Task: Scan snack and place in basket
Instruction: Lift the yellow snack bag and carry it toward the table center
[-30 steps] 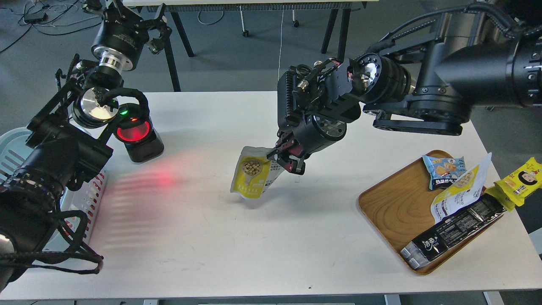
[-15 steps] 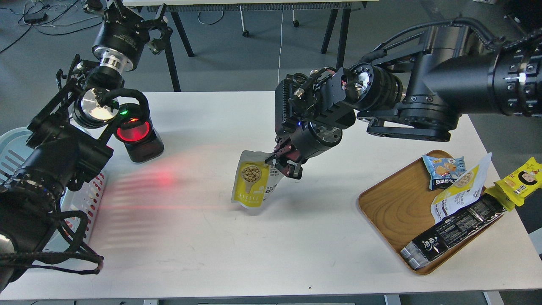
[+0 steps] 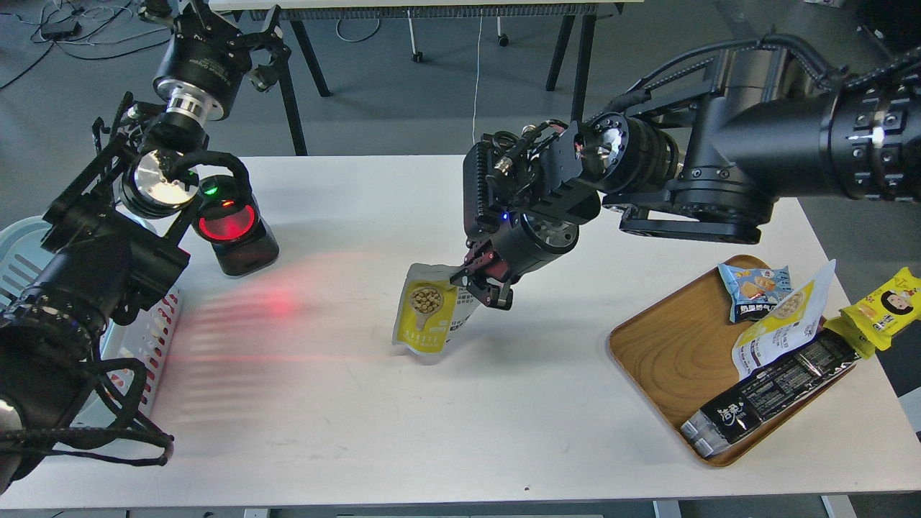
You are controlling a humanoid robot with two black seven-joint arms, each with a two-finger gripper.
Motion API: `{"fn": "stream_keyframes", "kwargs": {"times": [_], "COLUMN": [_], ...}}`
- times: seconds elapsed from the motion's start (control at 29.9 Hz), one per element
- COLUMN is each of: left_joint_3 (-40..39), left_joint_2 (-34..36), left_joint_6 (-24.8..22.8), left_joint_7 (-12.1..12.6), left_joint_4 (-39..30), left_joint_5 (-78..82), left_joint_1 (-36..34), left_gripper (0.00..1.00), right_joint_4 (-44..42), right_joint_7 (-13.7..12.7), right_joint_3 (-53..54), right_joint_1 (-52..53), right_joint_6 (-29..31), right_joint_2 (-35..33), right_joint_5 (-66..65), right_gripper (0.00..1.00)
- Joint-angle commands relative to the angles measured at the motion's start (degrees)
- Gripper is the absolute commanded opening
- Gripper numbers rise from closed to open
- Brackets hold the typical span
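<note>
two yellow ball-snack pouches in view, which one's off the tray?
The snack mid-table, pinched at its top edge by the right gripper; its twin pouch lies on the wooden tray.

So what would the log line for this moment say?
right tool: shut on snack | snack: above table, facing scanner | basket: far left

Robotics lab, white table [image 3: 504, 432], grey floor [image 3: 403, 108] with loose cables [image 3: 65, 32]

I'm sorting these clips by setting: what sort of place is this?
Probably a robotics lab staged as a mock shop checkout. A barcode scanner glows red on a white table, snack packs sit on a wooden tray, and loose cables lie on the grey floor beyond.
</note>
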Motion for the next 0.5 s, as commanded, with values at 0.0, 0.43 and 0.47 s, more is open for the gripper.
{"fn": "stream_keyframes", "kwargs": {"times": [0.0,0.43,0.47], "left_joint_3": [-0.08,-0.08,0.01], "left_joint_2": [0.12,0.03,0.03], "left_joint_6": [-0.01,-0.01,-0.01], "left_joint_7": [0.00,0.00,0.00], "left_joint_4": [0.00,0.00,0.00], "left_joint_5": [0.00,0.00,0.00], "left_joint_1": [0.03,0.03,0.03], "left_gripper": [1.00,1.00,1.00], "right_joint_4": [0.11,0.29,0.46], "right_joint_7": [0.00,0.00,0.00], "right_joint_3": [0.02,0.54,0.72], "right_joint_1": [0.09,0.79,0.88], "right_joint_6": [-0.07,-0.07,-0.15], "right_joint_2": [0.11,-0.24,-0.33], "right_joint_5": [0.10,0.28,0.36], "right_gripper": [0.05,0.21,0.26]}}
